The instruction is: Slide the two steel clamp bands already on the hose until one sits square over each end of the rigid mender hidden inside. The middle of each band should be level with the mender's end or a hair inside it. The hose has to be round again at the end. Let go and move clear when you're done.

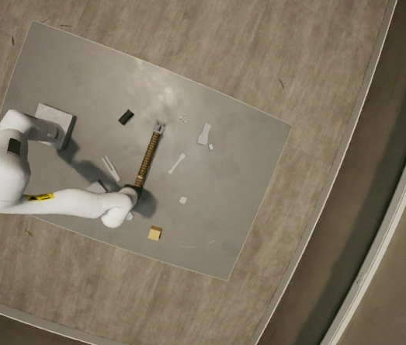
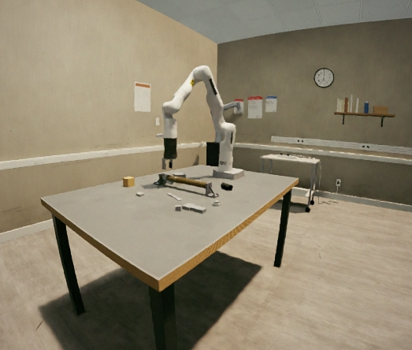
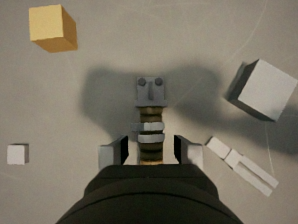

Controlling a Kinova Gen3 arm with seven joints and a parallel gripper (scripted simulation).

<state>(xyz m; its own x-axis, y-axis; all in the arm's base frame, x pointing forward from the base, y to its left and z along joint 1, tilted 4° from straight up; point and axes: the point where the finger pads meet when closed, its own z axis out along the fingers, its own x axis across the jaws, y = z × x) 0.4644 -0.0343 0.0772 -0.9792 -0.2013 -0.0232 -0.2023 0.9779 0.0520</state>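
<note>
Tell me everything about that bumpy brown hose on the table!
The hose is a long, ribbed, tan-brown tube lying straight along the grey table. Each end rests in a small grey bracket, one visible at. In the wrist view, two grey steel bands wrap it close together near one bracket. The open gripper hangs above that end, fingers either side, holding nothing.

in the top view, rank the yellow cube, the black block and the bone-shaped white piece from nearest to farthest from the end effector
Measured from the end effector:
1. Yellow cube, toward the table's near edge, away from the hose.
2. Bone-shaped white piece, beside the hose's middle, slightly farther.
3. Black block, near the hose's far end.
</note>
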